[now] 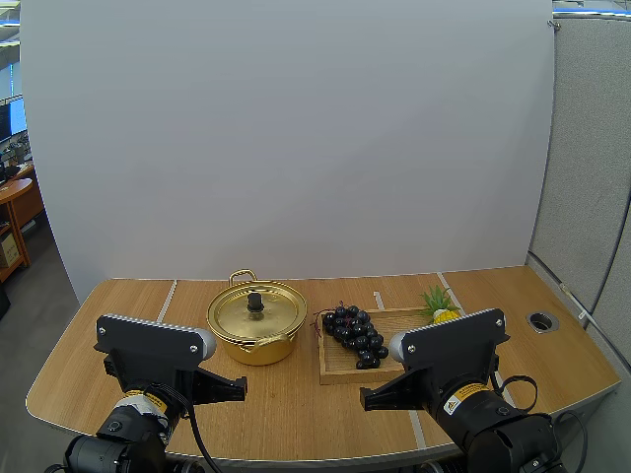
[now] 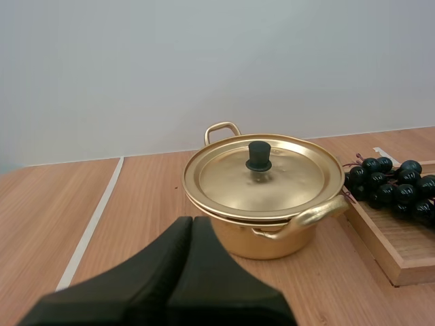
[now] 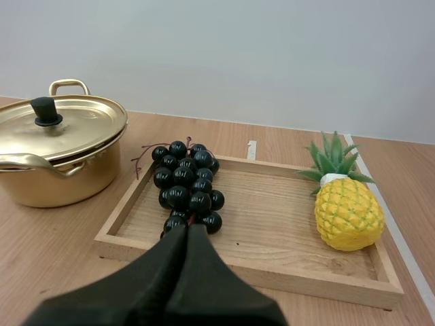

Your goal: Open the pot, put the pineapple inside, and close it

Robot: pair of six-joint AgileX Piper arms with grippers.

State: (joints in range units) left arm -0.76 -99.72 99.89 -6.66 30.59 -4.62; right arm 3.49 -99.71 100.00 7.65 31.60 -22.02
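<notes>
Black left claw point(image 2: 192, 220), right claw point(image 3: 187, 229) each closed; shiny lidded gold pot point(image 2: 272, 246); bumpy pineapple point(image 3: 346, 214) in wooden tray point(image 3: 272, 227).

Golden pot point(image 2: 265, 241) sits upright on the desk point(image 1: 296, 414), two loop handles out, its lid point(image 2: 285, 180) seated flat on the rim with the black knob point(image 2: 258, 156) dead centre. Well right of it, the small yellow pineapple point(image 3: 346, 214), green crown and all, rests at the wooden tray's point(image 3: 251, 272) right end.

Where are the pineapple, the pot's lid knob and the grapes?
pineapple point(image 3: 346, 216): right wrist view, on its yellow body.
lid knob point(image 2: 258, 156): left wrist view, on the black knob's middle.
grapes point(image 3: 188, 182): right wrist view, middle of the bunch.
</notes>
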